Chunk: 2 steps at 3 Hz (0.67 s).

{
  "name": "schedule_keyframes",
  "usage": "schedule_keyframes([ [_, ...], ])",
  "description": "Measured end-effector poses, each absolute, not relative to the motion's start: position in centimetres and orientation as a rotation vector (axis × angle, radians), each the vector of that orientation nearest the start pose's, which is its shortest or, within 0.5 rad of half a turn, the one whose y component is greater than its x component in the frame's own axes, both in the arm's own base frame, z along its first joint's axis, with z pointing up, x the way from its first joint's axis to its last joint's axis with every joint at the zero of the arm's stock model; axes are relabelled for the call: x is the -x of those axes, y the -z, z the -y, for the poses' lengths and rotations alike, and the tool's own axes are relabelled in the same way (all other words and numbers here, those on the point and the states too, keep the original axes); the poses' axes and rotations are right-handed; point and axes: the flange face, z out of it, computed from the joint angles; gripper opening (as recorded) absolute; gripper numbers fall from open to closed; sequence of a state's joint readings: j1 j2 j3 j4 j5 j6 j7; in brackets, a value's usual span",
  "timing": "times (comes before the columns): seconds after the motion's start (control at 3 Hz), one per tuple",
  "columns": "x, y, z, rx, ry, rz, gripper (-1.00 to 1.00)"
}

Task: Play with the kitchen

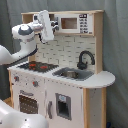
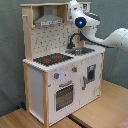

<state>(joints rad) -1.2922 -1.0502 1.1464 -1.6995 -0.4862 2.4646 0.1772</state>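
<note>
The robot arm point(image 1: 24, 42) was white and smooth, made of fat round parts joined like elbows. Its joints had grey rings. One round end point(image 2: 80, 22) was black with a small blue light glowing in the middle.
</note>
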Motion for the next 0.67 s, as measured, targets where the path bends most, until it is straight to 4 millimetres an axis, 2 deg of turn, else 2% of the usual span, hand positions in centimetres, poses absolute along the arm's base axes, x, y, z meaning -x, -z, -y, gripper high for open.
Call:
schedule_keyframes([
  [0.33,-50.7,-72.0,-31.6,-1.455,-1.062,-0.285,-1.00],
  [0.67,-49.0,-72.7,-32.1,-1.489,-1.057,-0.236,-1.00],
])
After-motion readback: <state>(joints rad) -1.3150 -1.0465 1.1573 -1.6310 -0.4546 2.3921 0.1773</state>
